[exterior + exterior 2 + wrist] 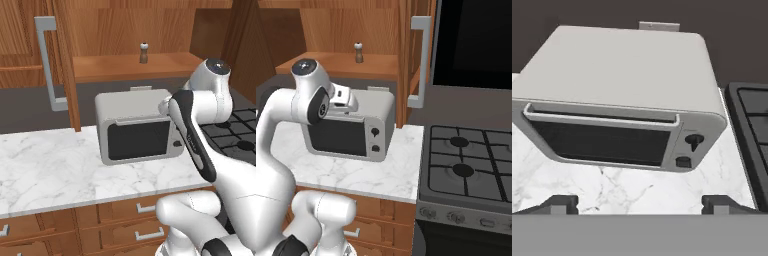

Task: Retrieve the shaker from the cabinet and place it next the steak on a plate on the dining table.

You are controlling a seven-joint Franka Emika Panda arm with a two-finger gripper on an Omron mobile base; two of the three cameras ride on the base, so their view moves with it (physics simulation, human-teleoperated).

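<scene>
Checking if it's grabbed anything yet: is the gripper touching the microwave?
Apart. In the hand view the gripper has its fingertips spread wide with nothing between them, and bare marble counter lies between them and the microwave.

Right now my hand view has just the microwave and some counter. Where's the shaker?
Observer: The shaker stands upright on the cabinet shelf, above and behind the microwave.
Operator: Is a door in the way?
Observer: No. The door stands swung open to the left of the shelf, so the shaker faces you uncovered.
</scene>
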